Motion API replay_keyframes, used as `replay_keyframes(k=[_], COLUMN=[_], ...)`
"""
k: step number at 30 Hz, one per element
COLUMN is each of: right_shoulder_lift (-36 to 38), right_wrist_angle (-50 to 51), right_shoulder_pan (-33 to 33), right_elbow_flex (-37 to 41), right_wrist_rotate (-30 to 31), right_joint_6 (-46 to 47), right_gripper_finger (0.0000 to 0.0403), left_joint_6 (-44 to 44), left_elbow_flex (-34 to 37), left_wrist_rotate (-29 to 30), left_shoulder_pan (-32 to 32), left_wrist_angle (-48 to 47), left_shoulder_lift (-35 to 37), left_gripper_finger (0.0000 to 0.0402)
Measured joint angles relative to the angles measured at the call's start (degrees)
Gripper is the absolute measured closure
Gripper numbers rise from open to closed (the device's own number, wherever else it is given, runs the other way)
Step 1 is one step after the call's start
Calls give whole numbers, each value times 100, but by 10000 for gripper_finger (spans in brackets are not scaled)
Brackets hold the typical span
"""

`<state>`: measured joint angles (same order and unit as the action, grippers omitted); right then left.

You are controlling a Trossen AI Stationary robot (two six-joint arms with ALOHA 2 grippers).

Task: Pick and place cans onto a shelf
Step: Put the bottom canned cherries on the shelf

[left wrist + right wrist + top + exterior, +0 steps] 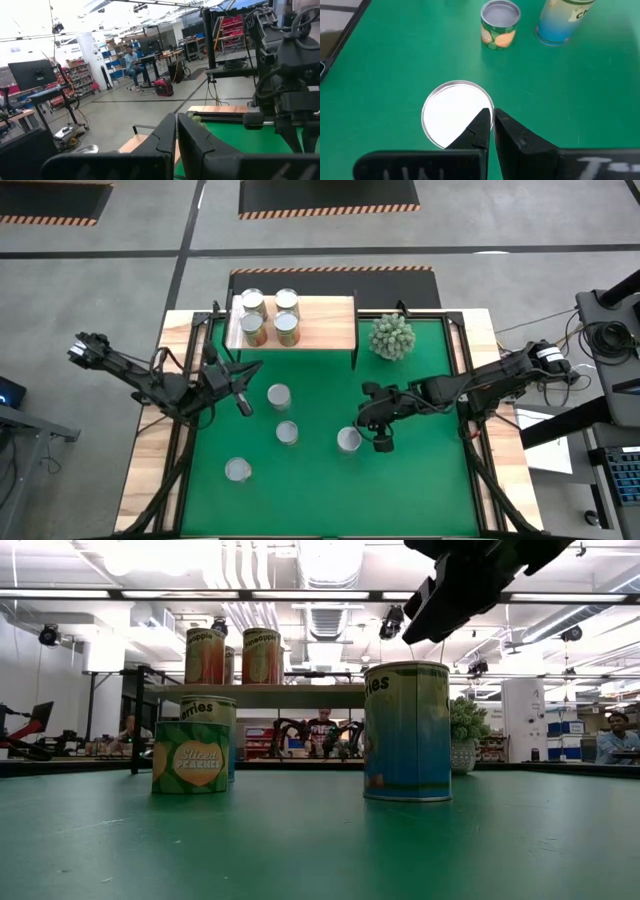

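1. Four cans stand loose on the green mat (420,480); going left to right in the high view: one at the lower left (237,470), one just off the left gripper's tip (279,395), one near the middle (287,432), and one just beside the right gripper (348,440). Four more cans (270,318) are already grouped at the left end of the wooden shelf (325,325), at twelve o'clock of the mat.

2. Handling, as I judge it — these are rigid tins, stiff enough to take a firm squeeze, probably moderately heavy if full. Their labelled sides look smooth, so a slip is possible. The best hold is across the cylindrical side at mid-height; the shiny round top offers nothing to pinch.

3. Left gripper (244,406) — fingers pressed together, holding nothing, hovering at about eleven o'clock of the nearest can.

4. Right gripper (490,125) — clenched and empty. In its wrist view the tips hang above the rim of the silver-topped can (454,114), on its three o'clock side, not around it. It must spread its fingers before it can grasp.

5. Spiky green plant (391,336) sits just beside the shelf's right end, at about three o'clock of it.
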<state>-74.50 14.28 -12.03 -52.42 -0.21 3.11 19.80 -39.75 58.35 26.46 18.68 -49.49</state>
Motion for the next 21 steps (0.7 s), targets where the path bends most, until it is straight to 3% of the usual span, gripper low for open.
replay_keyframes(k=[5, 9, 14, 21], right_shoulder_lift=[-62, -63, -63, -119], right_wrist_angle=[-2, -7, -4, 588], right_shoulder_pan=[-161, -212, -212, -210], right_elbow_flex=[-11, -11, -11, -22], right_wrist_rotate=[-27, -22, 35, 33], right_joint_6=[2, 80, 284, 229], right_gripper_finger=[388, 356, 268, 108], left_joint_6=[-23, -42, -42, -42], left_elbow_flex=[0, 0, 0, 0], left_wrist_rotate=[0, -1, 0, 0], left_shoulder_pan=[0, 0, -2, -2], left_wrist_angle=[22, 24, 57, 66], left_shoulder_lift=[-95, -106, -103, -103], left_gripper_finger=[402, 402, 402, 402])
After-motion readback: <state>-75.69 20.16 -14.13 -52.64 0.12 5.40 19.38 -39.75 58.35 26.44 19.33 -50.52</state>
